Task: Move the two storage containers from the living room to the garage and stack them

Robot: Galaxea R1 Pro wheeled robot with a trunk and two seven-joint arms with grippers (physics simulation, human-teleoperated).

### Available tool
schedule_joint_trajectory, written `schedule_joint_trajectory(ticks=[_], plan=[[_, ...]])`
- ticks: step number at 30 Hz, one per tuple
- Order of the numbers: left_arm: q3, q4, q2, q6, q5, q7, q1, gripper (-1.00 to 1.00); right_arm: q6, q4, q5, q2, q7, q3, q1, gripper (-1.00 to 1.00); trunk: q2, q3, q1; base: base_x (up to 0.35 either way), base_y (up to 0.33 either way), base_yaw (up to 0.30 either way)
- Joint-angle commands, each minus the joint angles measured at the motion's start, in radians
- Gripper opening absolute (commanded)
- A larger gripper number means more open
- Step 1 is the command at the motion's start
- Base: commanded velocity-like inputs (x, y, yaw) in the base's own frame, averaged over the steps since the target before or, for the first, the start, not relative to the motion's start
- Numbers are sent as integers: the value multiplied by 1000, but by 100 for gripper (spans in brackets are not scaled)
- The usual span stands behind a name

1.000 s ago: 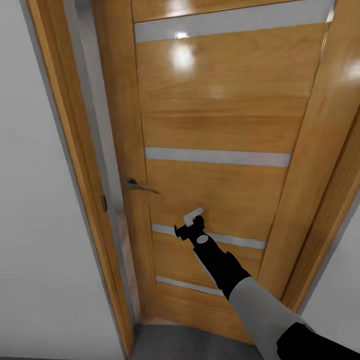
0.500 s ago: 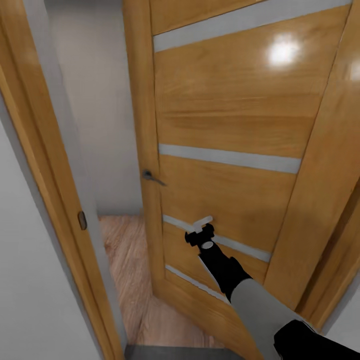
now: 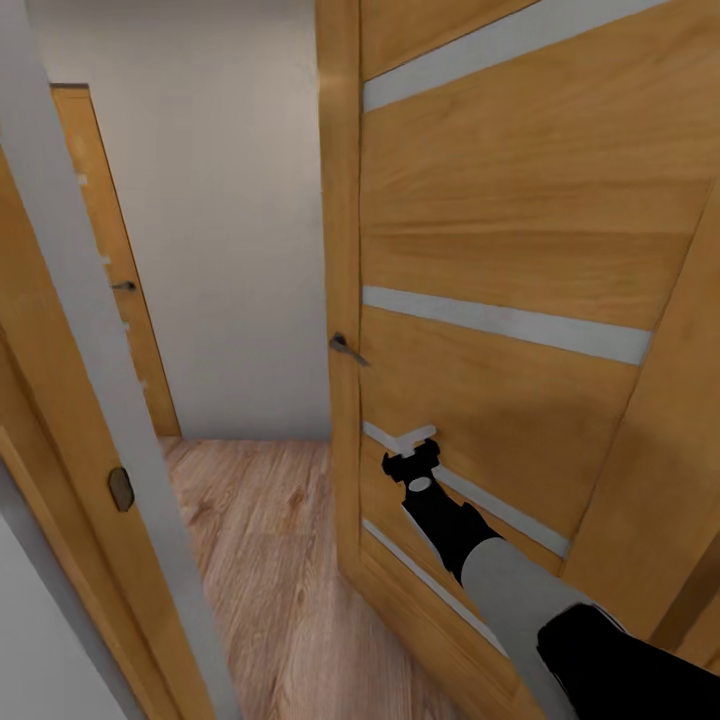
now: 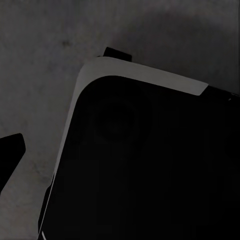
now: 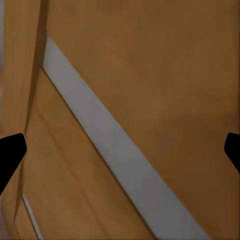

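The two storage containers are out of view, and so is the living room. My right gripper [image 3: 412, 443] is open, its black fingers [image 3: 404, 441] against the lower grey stripe of an orange-brown door [image 3: 500, 250]. In the right wrist view, the right gripper [image 5: 120, 150] has its black fingertips [image 5: 10, 155] wide apart with the door panel close ahead and nothing between them. In the left wrist view, one dark left fingertip [image 4: 10, 156] shows at the edge over the dark grey mottled floor [image 4: 40, 50], beside my own black base [image 4: 145, 165].
The door stands partly swung inward, its handle [image 3: 346, 348] on the free edge. Beyond the gap lies a light wood-plank hallway floor [image 3: 260, 540], a cream wall [image 3: 220, 200] and a second orange-brown door [image 3: 105, 270]. The door frame [image 3: 70, 420] stands close at the left.
The door has swung further open under my right gripper's push. The gap widened, revealing the hallway floor, the back wall and the second door. The view shifted too.
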Motion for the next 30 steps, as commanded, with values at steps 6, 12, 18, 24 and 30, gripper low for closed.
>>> schedule_joint_trajectory(ticks=[6,12,18,24,30], plan=[[2,-2,0,-3,4,0,0,100,17,9,12,0,-14,4,-2,100,0,-1,0,29,0,0],[3,-2,0,-3,3,0,0,100,16,12,14,0,-18,5,0,100,0,-1,0,2,0,0],[4,-2,0,-3,4,0,0,100,15,37,21,0,-20,11,2,100,0,-1,0,0,0,0],[5,-2,-1,-3,6,0,0,100,4,55,17,0,-29,6,3,100,0,-1,0,0,0,0],[8,-2,-4,-3,12,1,0,100,3,56,23,0,-31,8,3,100,0,-1,0,0,-3,0]])
